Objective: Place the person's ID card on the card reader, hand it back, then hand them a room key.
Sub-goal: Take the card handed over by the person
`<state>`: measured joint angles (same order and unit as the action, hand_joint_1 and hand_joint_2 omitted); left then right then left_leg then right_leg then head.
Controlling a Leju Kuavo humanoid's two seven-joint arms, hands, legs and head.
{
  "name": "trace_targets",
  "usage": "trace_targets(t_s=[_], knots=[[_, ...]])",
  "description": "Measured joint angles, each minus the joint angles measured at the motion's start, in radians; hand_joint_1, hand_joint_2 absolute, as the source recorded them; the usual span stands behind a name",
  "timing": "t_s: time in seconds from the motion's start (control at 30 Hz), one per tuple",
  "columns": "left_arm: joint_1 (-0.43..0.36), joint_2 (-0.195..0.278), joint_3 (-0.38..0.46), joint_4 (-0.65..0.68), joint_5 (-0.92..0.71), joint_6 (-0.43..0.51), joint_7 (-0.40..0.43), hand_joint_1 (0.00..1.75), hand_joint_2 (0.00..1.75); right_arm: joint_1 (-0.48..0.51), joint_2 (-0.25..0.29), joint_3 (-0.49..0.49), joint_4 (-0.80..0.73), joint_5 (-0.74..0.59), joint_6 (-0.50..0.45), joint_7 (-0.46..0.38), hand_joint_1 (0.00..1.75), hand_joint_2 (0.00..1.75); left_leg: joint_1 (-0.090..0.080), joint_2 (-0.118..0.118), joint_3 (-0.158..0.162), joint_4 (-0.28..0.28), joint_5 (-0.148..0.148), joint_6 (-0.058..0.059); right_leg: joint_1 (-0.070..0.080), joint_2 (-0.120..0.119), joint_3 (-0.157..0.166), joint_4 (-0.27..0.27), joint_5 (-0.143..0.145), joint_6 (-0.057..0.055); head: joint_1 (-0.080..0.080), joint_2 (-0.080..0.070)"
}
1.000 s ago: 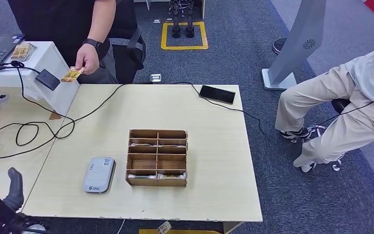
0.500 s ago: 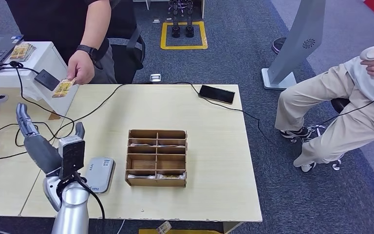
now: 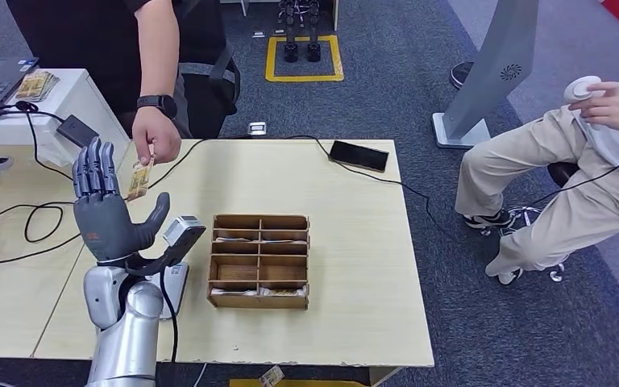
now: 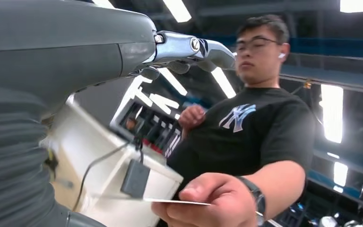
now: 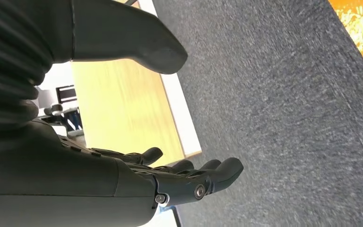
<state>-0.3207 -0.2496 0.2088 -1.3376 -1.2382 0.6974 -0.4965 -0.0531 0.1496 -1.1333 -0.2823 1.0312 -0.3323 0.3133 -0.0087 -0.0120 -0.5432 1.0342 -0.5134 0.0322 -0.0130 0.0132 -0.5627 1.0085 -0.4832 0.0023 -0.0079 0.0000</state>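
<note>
The yellowish card (image 3: 139, 179) is held out over the counter (image 3: 346, 234) in the person's hand (image 3: 156, 147), just beside the raised left hand (image 3: 109, 214). That hand's fingers (image 3: 93, 171) are spread wide and upright, thumb apart, with nothing held. The right hand (image 5: 123, 184) hangs by the floor, fingers loosely extended and empty. The card is judged thin, stiff, light and smooth, so it may slip; it is best pinched flat across its free end, away from the person's grip. In the left wrist view it is seen edge-on (image 4: 170, 201), and its print cannot be read. The card reader (image 3: 164, 284) is largely hidden behind the left arm. What lies in the tray (image 3: 260, 260) is hard to make out.
</note>
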Motion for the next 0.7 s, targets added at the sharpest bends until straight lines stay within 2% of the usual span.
trace_targets(t_s=[0.13, 0.27, 0.3, 0.4, 0.43, 0.53, 0.7], knots=[[-0.030, 0.000, 0.043, 0.010, -0.170, 0.000, 0.072, 0.00, 1.75, 0.000, -0.010, 0.003, 0.004, 0.014, 0.014, -0.005, 0.00, 1.75, 0.000, 0.000, 0.000, 0.000, 0.000, 0.000, 0.000, 0.000, 0.000, 0.000, 0.000, 0.000, 0.000, 0.000], [-0.051, 0.023, 0.033, 0.017, -0.232, 0.001, 0.240, 0.00, 1.75, 0.000, -0.017, 0.004, 0.007, 0.028, 0.017, 0.001, 0.00, 1.75, 0.000, 0.000, 0.000, 0.000, 0.000, 0.000, 0.000, 0.000, -0.001, 0.000, 0.000, 0.000, 0.000, 0.000], [-0.056, 0.036, 0.020, 0.020, -0.236, 0.001, 0.296, 0.17, 1.75, 0.000, -0.018, 0.004, 0.008, 0.031, 0.018, 0.001, 0.00, 1.75, 0.000, 0.000, 0.000, 0.000, 0.000, 0.000, 0.000, 0.000, -0.001, 0.000, 0.000, 0.000, 0.000, 0.000], [-0.071, 0.085, -0.046, 0.038, -0.241, 0.001, 0.449, 1.48, 1.75, -0.001, -0.024, 0.004, 0.008, 0.039, 0.024, -0.002, 0.00, 1.75, 0.000, 0.000, 0.000, 0.000, 0.000, 0.000, 0.000, 0.000, -0.001, 0.000, 0.000, 0.000, 0.000, 0.000], [-0.075, 0.101, -0.070, 0.046, -0.242, 0.001, 0.483, 1.75, 1.75, -0.001, -0.025, 0.004, 0.009, 0.040, 0.026, -0.004, 0.00, 1.75, 0.000, 0.000, 0.000, 0.000, 0.000, 0.000, 0.000, 0.000, -0.001, 0.000, 0.000, 0.000, 0.000, 0.000], [-0.083, 0.136, -0.128, 0.069, -0.240, 0.001, 0.530, 1.75, 1.75, -0.002, -0.028, 0.004, 0.009, 0.045, 0.028, -0.007, 0.00, 1.75, 0.000, 0.000, 0.000, 0.000, 0.000, 0.000, 0.000, 0.000, -0.001, 0.000, 0.000, 0.000, 0.000, 0.000], [-0.085, 0.163, -0.168, 0.094, -0.236, 0.001, 0.536, 1.75, 1.75, -0.002, -0.029, 0.004, 0.011, 0.050, 0.028, -0.007, 0.00, 1.75, 0.000, 0.000, 0.000, 0.000, 0.000, 0.000, 0.000, 0.000, -0.001, 0.000, 0.000, 0.000, 0.000, 0.000]])
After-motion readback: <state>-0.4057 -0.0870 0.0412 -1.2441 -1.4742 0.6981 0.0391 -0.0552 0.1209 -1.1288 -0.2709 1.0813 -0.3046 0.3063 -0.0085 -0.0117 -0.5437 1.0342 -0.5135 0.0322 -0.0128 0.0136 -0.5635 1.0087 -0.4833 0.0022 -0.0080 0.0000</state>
